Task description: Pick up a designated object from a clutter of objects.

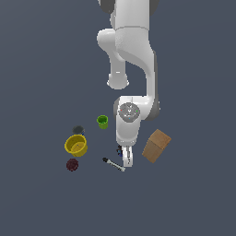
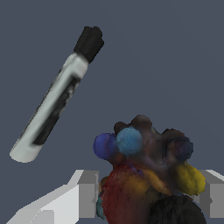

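Lump (image 2: 146,175) sits between the gripper (image 2: 148,199) fingers, spread either side; looks light, knobbly; squeeze its middle.

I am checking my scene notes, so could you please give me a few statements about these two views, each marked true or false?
1. The multicoloured lump sits between the gripper fingers. True.
2. The marker stands upright in the green cup. False: it lies flat on the floor.
3. The dark red ball lies near the yellow bowl. True.
4. The tan box is stacked on the bowl. False: it sits apart, toward the exterior view's right.
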{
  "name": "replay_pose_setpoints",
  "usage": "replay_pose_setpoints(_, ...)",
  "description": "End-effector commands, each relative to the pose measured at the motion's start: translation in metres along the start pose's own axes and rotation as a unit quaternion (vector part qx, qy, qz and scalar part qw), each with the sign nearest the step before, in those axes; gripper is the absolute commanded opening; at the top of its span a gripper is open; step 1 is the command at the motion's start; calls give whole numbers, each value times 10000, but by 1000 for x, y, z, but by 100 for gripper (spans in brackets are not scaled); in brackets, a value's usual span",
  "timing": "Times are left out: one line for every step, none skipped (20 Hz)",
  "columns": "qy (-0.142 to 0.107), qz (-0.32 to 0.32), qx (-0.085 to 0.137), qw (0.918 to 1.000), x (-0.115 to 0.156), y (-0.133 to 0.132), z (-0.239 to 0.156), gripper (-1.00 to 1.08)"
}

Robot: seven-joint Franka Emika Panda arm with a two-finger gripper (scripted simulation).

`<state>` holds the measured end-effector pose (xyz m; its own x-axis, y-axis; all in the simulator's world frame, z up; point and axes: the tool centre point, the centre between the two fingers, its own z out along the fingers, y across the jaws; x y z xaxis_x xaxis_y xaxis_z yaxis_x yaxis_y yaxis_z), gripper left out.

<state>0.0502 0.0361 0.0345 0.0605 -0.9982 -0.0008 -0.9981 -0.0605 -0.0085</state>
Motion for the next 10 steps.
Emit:
replay_pose_setpoints(4, -1, -43, 10000, 0, 3, 5, -100)
replay_pose_setpoints(4, -1, -43, 10000, 0, 3, 5, -100)
replay_pose_setpoints(4, -1, -43, 10000, 0, 3, 5, -100)
replay_pose_setpoints(4, -1, -43, 10000, 0, 3, 5, -100)
replay_pose_setpoints(4, -1, -43, 10000, 0, 3, 5, -100)
replay_pose_setpoints(4, -1, -43, 10000, 0, 3, 5, -100)
replay_pose_setpoints(4, -1, -43, 10000, 0, 3, 5, -100)
replay_pose_setpoints(0, 0, 6, 10000, 0, 0, 0, -100)
replay_pose_setpoints(0, 0, 6, 10000, 0, 0, 0, -100)
replay_pose_setpoints(0, 0, 6, 10000, 0, 0, -1, -100)
